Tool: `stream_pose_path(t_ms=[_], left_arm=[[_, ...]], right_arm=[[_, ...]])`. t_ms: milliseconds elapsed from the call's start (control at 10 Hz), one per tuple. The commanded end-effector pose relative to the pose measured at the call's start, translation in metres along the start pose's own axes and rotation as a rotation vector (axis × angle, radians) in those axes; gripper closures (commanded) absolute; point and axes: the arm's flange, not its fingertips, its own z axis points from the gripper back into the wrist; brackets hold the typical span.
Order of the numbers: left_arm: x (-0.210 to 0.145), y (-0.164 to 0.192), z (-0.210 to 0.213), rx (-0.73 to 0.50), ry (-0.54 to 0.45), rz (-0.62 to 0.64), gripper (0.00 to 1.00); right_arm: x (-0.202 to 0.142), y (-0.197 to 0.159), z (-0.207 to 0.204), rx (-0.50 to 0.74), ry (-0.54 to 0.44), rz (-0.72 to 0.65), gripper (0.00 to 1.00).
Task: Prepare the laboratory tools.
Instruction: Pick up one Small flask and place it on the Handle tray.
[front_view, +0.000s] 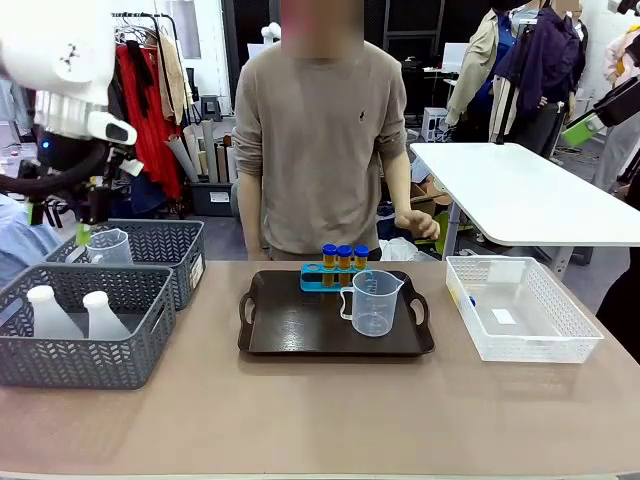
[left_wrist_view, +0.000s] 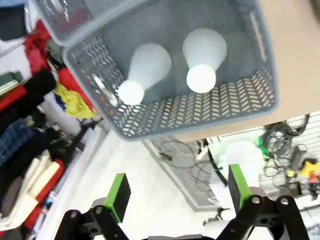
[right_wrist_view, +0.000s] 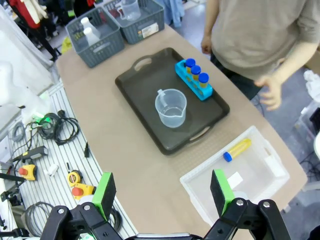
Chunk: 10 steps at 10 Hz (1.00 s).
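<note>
The blue rack (front_view: 312, 279) stood at the far edge of the dark tray (front_view: 290, 330), holding three blue-capped yellow tubes (front_view: 344, 257), with the clear beaker (front_view: 373, 303) just in front of it. A fourth tube (right_wrist_view: 237, 149) lay in the white mesh basket (front_view: 540, 348). Two white flasks (left_wrist_view: 150, 65) stood in the near grey basket (front_view: 80, 365). Above that end of the table (front_view: 320, 420) hung the left gripper (left_wrist_view: 176, 172), wide open and empty. The right gripper (right_wrist_view: 161, 175), high up, was likewise spread and held nothing.
</note>
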Motion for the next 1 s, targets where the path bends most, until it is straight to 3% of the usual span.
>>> stream_pose_path(t_ms=[0, 300, 500, 700, 800, 900], left_arm=[[-0.004, -0.007, -0.028, -0.089, -0.008, 0.104, 0.00], [0.000, -0.021, -0.071, -0.122, -0.042, 0.271, 0.00], [0.007, -0.018, -0.100, -0.167, -0.039, 0.274, 0.00], [0.013, -0.020, -0.103, -0.225, -0.073, 0.228, 0.00], [0.012, -0.020, -0.099, -0.143, -0.025, 0.261, 0.00], [0.012, -0.020, -0.099, -0.143, -0.025, 0.261, 0.00]], right_arm=[[0.002, 0.001, 0.000, 0.009, -0.017, 0.011, 0.00], [0.002, 0.001, 0.000, 0.009, -0.017, 0.011, 0.00], [0.002, 0.001, 0.000, 0.009, -0.017, 0.011, 0.00], [0.002, 0.001, 0.000, 0.009, -0.017, 0.011, 0.00], [0.002, 0.001, 0.000, 0.009, -0.017, 0.011, 0.00], [0.002, 0.001, 0.000, 0.009, -0.017, 0.011, 0.00]])
